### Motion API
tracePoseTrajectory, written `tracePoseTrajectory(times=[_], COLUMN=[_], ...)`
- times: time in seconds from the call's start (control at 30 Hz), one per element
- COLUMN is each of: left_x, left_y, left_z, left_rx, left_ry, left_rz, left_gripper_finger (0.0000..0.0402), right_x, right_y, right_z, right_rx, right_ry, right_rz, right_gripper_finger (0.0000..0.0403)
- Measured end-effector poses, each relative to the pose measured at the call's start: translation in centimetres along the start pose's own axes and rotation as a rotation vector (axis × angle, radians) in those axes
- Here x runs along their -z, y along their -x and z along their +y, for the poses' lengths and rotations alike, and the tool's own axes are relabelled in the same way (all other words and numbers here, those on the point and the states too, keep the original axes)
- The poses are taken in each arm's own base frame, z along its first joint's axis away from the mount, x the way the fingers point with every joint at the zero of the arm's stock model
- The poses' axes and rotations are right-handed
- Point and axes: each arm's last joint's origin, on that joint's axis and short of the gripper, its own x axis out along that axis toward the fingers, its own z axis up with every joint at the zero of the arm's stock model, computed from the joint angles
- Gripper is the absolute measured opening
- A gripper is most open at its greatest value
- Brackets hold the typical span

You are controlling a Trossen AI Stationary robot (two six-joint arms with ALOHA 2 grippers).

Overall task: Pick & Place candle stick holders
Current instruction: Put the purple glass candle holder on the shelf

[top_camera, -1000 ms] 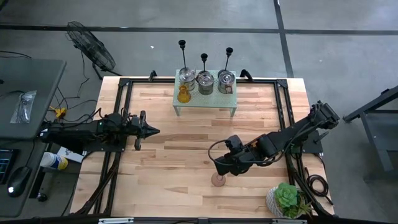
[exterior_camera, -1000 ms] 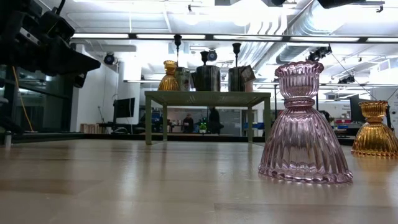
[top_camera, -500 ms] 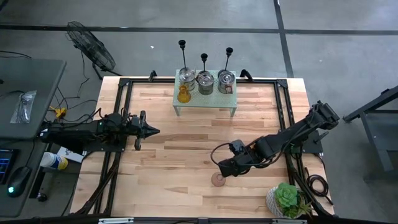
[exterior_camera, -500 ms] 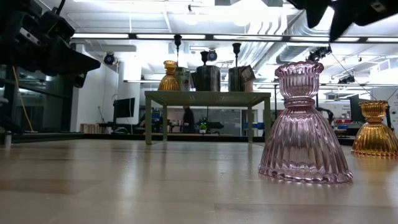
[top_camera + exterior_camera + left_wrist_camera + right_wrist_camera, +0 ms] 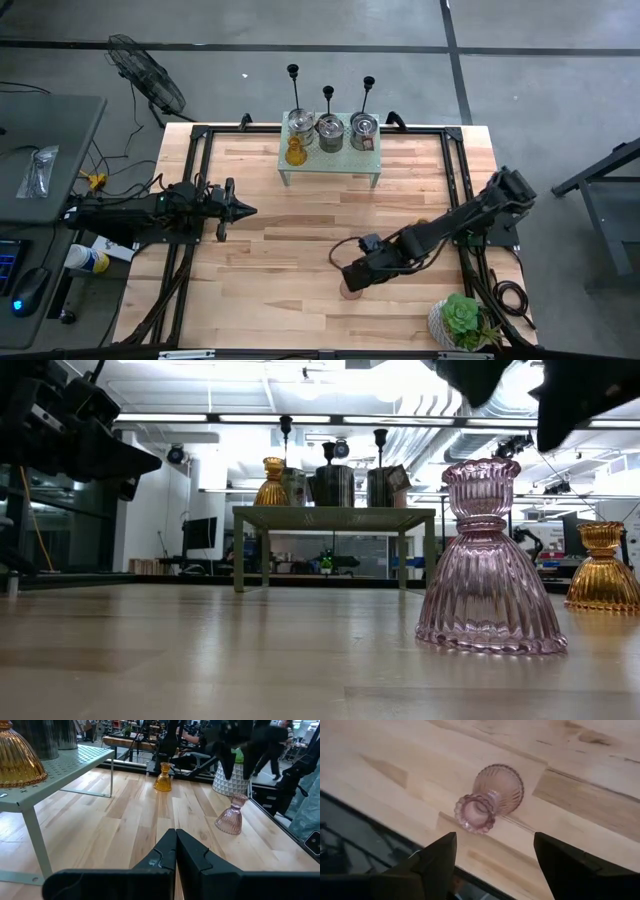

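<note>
Right wrist view: right gripper [image 5: 492, 857] spread wide, fingers straddling pink holder [image 5: 491, 797] at frame centre, lined up above its cup for grasp, not touching. High view: left gripper [image 5: 243, 210] clenched, parked left of centre. Amber holder [image 5: 163, 777] waits upper centre

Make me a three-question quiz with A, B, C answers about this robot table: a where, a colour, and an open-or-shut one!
1. Where does the pink glass holder stand?
A) on the green shelf
B) on the wooden table
C) in the plant pot

2. What colour is the small holder on the shelf?
A) amber
B) blue
C) white

3. The right gripper has its jaws:
A) open
B) shut on the pink holder
C) shut on a tin

Answers: B, it stands on bare wood; A, it glows amber beside the tins; A, the jaws stand apart above the pink holder.
</note>
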Motion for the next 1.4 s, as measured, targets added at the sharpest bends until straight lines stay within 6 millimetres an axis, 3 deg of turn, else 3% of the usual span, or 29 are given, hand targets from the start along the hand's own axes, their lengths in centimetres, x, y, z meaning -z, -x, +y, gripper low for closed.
tracePoseTrajectory(times=[0.73,1.13,1.4], left_x=[0.0,0.0,0.0], left_y=[0.0,0.0,0.0], left_z=[0.0,0.0,0.0], left_rx=[0.0,-0.001,-0.003], left_ry=[0.0,0.0,0.0], left_rz=[0.001,0.001,0.001], left_gripper_finger=[0.0,0.0,0.0], right_x=[0.0,-0.6,-0.6], right_y=[-4.5,-6.2,-6.2], right_z=[4.0,4.1,3.9], right_rx=[0.147,0.172,0.201], right_ry=[-0.125,-0.171,-0.194], right_rz=[-0.005,-0.012,-0.012], right_gripper_finger=[0.0258,0.0258,0.0258])
